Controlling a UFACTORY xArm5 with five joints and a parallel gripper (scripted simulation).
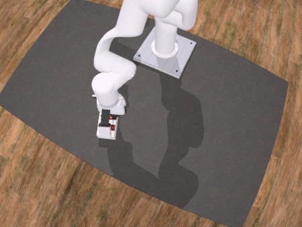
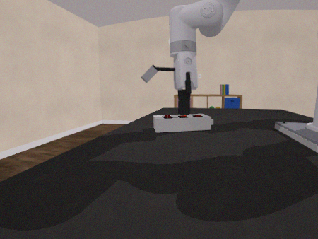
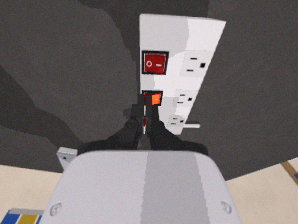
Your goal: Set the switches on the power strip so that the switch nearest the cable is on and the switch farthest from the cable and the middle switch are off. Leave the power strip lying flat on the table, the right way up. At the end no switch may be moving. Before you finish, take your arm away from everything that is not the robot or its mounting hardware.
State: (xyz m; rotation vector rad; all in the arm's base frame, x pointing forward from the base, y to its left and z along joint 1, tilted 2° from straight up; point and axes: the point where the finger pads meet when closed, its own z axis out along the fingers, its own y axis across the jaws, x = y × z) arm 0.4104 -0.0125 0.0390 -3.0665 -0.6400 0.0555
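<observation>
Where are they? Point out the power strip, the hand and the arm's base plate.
power strip point(image 2: 184, 124): exterior view, its front side wall.
hand point(image 3: 145, 122): wrist view, between the shut fingertips.
base plate point(image 1: 188, 45): top view, a free corner.
</observation>
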